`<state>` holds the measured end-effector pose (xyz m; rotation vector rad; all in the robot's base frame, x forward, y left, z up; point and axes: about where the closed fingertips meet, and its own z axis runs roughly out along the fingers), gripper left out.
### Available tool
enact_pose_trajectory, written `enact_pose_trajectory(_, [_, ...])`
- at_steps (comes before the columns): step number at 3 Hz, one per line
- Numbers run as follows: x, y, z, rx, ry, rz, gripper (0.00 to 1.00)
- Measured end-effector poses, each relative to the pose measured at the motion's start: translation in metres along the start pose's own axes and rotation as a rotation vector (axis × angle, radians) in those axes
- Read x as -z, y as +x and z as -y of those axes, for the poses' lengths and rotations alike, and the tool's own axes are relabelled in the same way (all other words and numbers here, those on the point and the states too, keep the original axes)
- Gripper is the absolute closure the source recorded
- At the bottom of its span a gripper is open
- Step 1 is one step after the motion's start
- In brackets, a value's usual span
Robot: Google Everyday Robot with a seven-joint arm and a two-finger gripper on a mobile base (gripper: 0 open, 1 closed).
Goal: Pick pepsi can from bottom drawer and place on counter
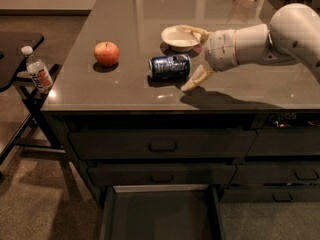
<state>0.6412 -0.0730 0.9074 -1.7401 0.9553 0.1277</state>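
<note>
As the dark blue metal pepsi can (170, 66) lies sideways on the glossy grey-brown counter (125, 14), placing looks done; gripper (196, 55) just beside it, fingers apart; next: withdraw without nudging.

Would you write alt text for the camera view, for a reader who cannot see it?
A dark blue metal pepsi can lies on its side on the glossy grey-brown counter, with the robot's pale two-finger hand open beside it. A red apple and a white bowl sit nearby; the dark grey bottom drawer stands open.

Apple (106, 53), white bowl (176, 38), water bottle (38, 72)
</note>
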Motion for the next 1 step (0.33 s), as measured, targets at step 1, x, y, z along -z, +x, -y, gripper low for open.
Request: enact_pose_trajectory(1, [0.0, 0.0, 0.0, 0.0, 0.0, 0.0, 0.0])
